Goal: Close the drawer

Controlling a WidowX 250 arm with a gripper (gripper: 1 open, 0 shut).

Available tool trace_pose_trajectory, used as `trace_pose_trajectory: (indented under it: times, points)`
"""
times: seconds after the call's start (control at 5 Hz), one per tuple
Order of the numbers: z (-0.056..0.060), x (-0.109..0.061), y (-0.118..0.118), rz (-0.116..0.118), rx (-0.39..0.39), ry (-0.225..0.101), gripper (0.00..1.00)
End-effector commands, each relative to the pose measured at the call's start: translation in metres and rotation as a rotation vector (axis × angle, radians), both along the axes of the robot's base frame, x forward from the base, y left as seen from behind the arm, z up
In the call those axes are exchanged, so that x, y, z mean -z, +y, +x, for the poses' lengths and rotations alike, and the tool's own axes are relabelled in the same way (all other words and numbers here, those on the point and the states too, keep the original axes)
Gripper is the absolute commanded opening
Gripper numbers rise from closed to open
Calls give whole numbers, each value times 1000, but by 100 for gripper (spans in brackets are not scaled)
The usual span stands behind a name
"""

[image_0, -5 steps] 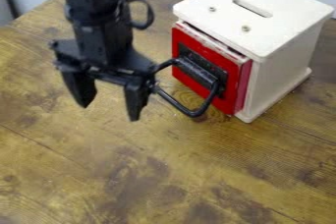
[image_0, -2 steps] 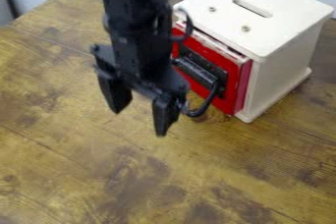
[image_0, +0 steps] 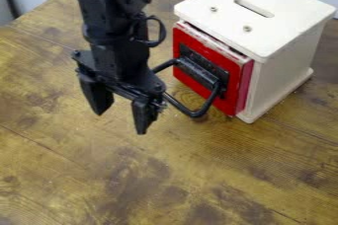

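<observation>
One drawer (image_0: 208, 72); one white box (image_0: 271, 34); one wooden table (image_0: 79, 185).

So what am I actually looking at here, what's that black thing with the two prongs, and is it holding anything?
The black thing is a robot arm, and the two prongs are the fingers of its gripper, the part it grabs or pushes with. There is one picture of this moment, taken by a camera looking down at an angle on a wooden table. On the table stands a small cream-white box with a slot on top. Set in its side is a red drawer, with a large black wire loop handle sticking out towards the arm. The fingers are spread apart and point down just in front of that handle, with nothing between them, so the gripper holds nothing.
</observation>
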State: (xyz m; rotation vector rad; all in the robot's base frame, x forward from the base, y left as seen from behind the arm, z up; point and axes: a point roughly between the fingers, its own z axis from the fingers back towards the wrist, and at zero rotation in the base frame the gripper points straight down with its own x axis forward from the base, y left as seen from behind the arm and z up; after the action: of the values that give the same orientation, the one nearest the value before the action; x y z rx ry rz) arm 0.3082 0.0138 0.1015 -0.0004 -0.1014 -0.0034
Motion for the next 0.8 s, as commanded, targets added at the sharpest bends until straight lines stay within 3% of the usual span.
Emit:
trace_pose_trajectory:
  times: [0.0,0.4,0.6]
  points:
    - [-2,-17,8,3,-56,-36,100]
    - [3,-46,-4,1,-168,-89,100]
    - [-1,-50,-17,-6,-68,-92,100]
